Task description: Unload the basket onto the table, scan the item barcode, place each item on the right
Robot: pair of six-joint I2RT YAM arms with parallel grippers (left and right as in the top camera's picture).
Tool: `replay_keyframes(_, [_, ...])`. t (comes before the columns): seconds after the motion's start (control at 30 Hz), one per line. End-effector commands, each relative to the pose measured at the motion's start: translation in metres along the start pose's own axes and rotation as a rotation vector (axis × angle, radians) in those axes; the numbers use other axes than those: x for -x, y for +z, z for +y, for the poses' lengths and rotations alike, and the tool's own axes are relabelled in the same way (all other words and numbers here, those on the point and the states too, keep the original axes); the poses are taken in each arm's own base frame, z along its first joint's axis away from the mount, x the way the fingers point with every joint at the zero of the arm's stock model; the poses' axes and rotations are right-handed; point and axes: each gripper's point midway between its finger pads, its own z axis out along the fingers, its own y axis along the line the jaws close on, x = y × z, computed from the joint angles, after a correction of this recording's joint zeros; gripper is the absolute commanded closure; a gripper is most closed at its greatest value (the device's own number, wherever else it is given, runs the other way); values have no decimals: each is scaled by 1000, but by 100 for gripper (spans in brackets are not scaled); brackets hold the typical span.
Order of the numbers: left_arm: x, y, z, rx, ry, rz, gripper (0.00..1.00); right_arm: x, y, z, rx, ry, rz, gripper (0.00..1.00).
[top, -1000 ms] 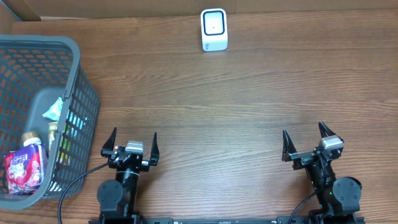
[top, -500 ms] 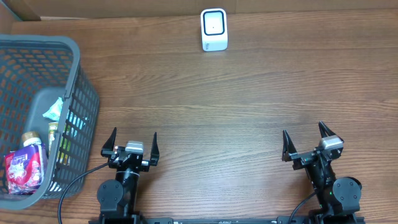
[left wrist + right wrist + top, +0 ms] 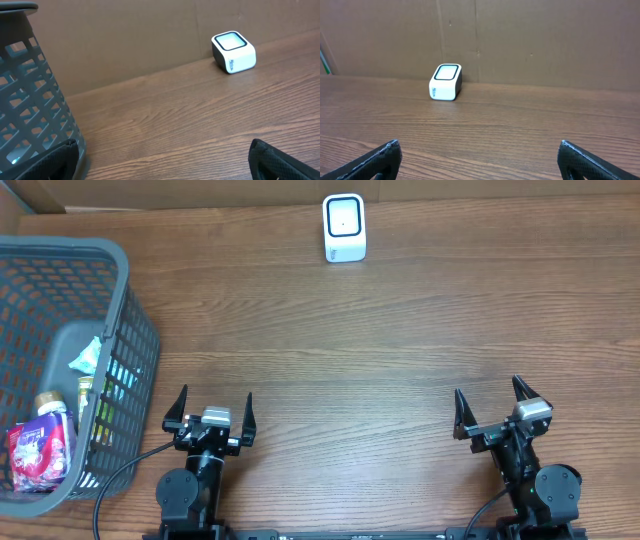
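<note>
With the left pincer and right pincer both spread wide and empty at the near edge, the left one had best lift the purple pouch from the basket at left, then show it squarely to the far scanner.

A white scanner is seen at the far edge of the wooden table, near the middle. A grey mesh basket is placed at the left side; in it a purple pouch, a teal packet and a bottle (tan-capped) are held. The left gripper and right gripper are parked at the near edge, well apart, jaws spread with nothing between them.
</note>
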Motion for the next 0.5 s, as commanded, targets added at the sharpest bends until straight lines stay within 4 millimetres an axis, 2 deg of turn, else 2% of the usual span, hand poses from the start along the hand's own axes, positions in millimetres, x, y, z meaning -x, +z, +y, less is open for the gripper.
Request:
replay_keyframes(0.0, [-1, 0, 1, 7, -4, -3, 0, -1, 0, 2, 10, 2, -6, 0])
replay_keyframes(0.23, [1, 0, 1, 2, -5, -8, 1, 0, 0, 3, 13, 2, -9, 0])
replay_keyframes(0.47, [16, -1, 3, 8, -99, -70, 0, 0, 0, 3, 13, 2, -10, 0])
